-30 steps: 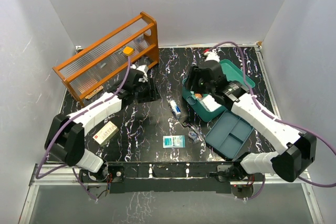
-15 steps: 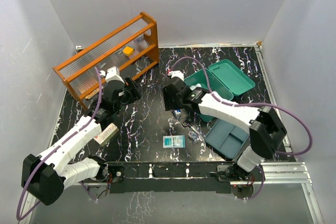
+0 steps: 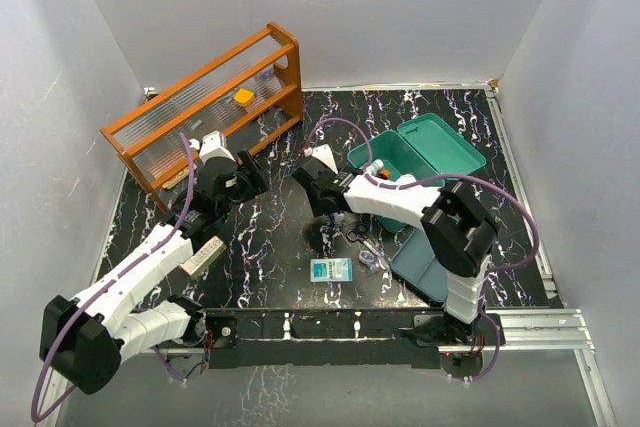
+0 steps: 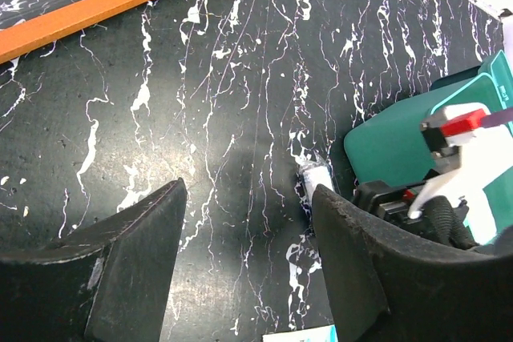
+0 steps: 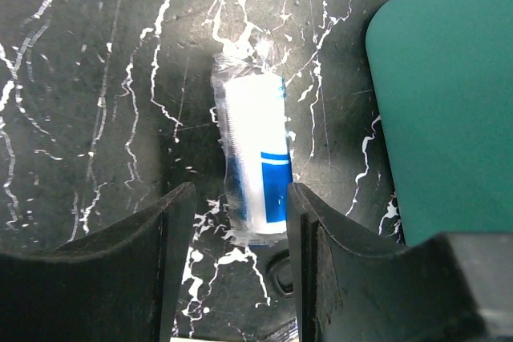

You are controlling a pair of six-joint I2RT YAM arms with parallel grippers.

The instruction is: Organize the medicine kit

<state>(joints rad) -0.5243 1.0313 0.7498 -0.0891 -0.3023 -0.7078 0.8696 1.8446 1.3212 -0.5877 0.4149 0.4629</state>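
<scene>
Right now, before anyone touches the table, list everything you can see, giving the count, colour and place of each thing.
medicine kit: one, teal-green, lid open, back right
divided tray: one, blue-grey, near right, partly under the right arm
rack: one, orange wood, back left
small item: one, orange, on the rack
wrapped roll: one, white with a blue band, on the table left of the kit
flat packet: one, teal and white, near centre
box: one, white, near left
loose bits: a few, dark and clear, too small to name, right of the packet
table: one, black with white veins
left gripper: black, open, over bare table
right gripper: black, open, fingers either side of the roll
</scene>
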